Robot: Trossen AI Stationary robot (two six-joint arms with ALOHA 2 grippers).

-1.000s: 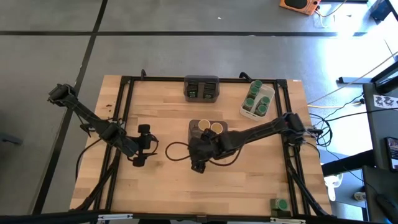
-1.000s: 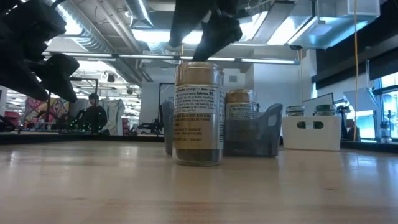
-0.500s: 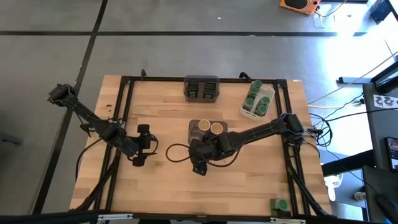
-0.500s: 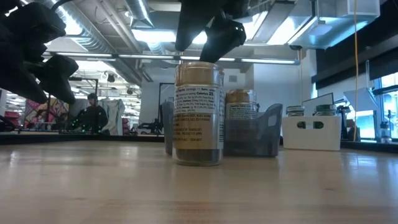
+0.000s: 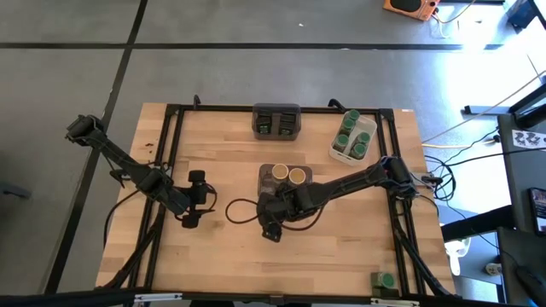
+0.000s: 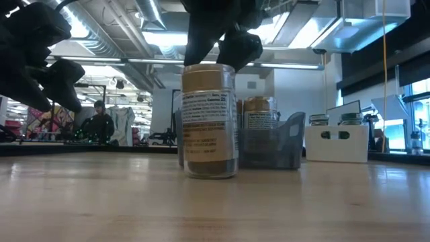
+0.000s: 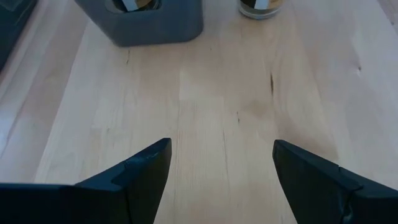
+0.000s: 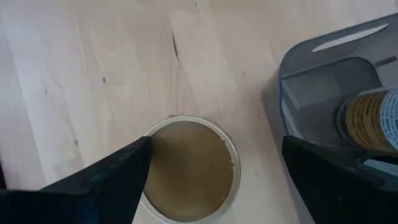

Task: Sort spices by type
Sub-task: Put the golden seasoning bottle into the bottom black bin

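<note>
A tan-lidded spice jar stands on its base at mid-table, and its lid shows from above in the right wrist view. My right gripper hangs open right over it, one finger on each side. Behind the jar, a grey bin holds two more tan-lidded jars. My left gripper waits open above bare wood to the left. Dark tins sit in the far grey bin. Green-lidded jars fill the white tray. My right gripper comes at the jar from above, pointing down. One finger lies against the rim of the lid; the other finger stands well apart from it. The jar stays upright with its base on the table.
One green-lidded jar stands alone at the table's near right corner. A black frame runs around the tabletop. A cable loops beside the right gripper. Bare wood lies between the two grippers and along the near edge.
My right gripper has come down toward the jar, its fingers still spread. The jar has slid a little toward the table's left and near edge, still upright.
</note>
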